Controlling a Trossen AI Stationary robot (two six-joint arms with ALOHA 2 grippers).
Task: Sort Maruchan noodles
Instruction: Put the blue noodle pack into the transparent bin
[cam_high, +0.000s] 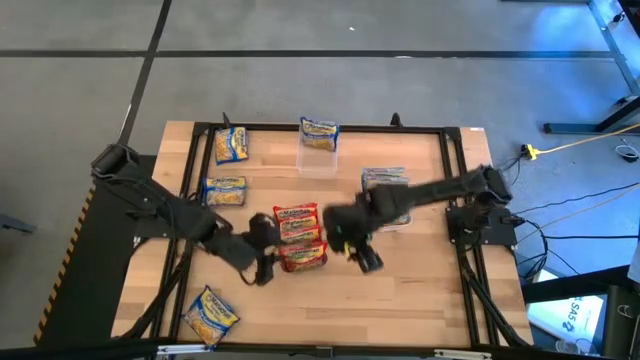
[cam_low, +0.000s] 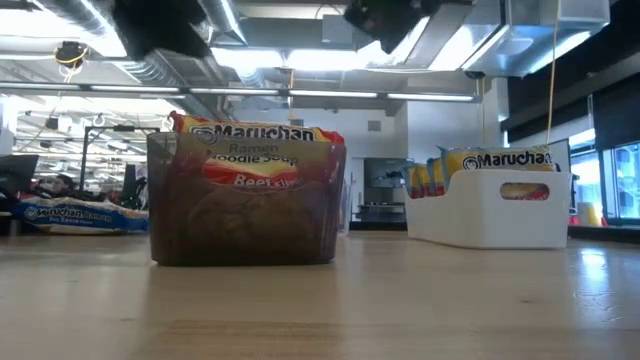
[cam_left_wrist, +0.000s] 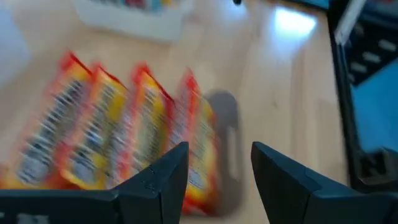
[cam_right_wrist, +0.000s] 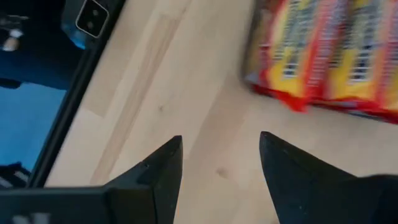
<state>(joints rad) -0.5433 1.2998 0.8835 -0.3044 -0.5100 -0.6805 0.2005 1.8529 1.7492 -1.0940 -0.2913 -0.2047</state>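
In the high view, a wooden table (cam_high: 400, 300) fills the middle of the frame, edged by a black frame. At its centre stands a row of red-labelled Maruchan packets (cam_high: 298, 236), upright in a container. The low view shows this as a smoky clear bin (cam_low: 247, 205) left of centre, its front packet reading "Beef". The left gripper (cam_high: 262, 268) sits just to the lower left of that row. In the left wrist view its dark fingers (cam_left_wrist: 163, 180) stand apart with nothing between them, and the red packets (cam_left_wrist: 118, 134) lie just beyond, across the left half of the frame.

The right gripper (cam_high: 366, 262) is just to the right of the red row, near the centre of the high view. In the right wrist view its fingers (cam_right_wrist: 163, 165) are spread over bare wood, holding nothing, with red packets (cam_right_wrist: 329, 56) at the upper right.

Other noodles lie scattered in the high view:
- a blue-labelled packet (cam_high: 231, 145) at the upper left
- another blue packet (cam_high: 224, 190) below it
- a third blue one (cam_high: 211, 313) at the lower left
- a blue packet standing in a clear container (cam_high: 319, 140) at top centre

A further container (cam_high: 385, 182) sits right of centre, partly under the right arm. In the low view, a white bin (cam_low: 490, 205) on the right holds upright Maruchan packets (cam_low: 505, 160)
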